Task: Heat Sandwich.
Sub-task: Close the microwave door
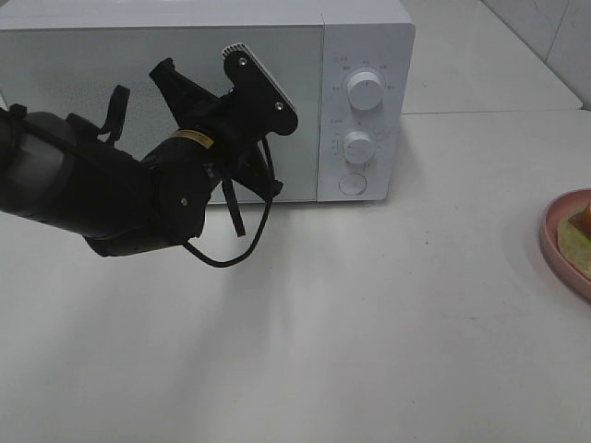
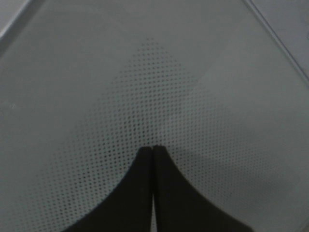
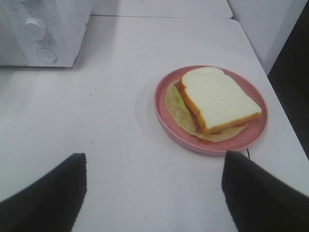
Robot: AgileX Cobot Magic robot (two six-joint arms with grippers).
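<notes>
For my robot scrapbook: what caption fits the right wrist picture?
Open right hand hovers over the table, facing the sandwich on its pink plate.

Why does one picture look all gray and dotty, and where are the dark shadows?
Left wrist view: the camera sits right against the microwave door, so its dotted mesh fills the dim, soft frame. Exterior high view: the left arm casts a faint shadow on the table. Right wrist view: bright, sandwich sharp.

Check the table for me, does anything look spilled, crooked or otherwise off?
Nothing looks spilled or damaged. The sandwich lies on the pink plate, its top bread slice shifted off the lower layers, so it looks slightly askew. The microwave door is shut, with the closed left hand right at its glass.
</notes>
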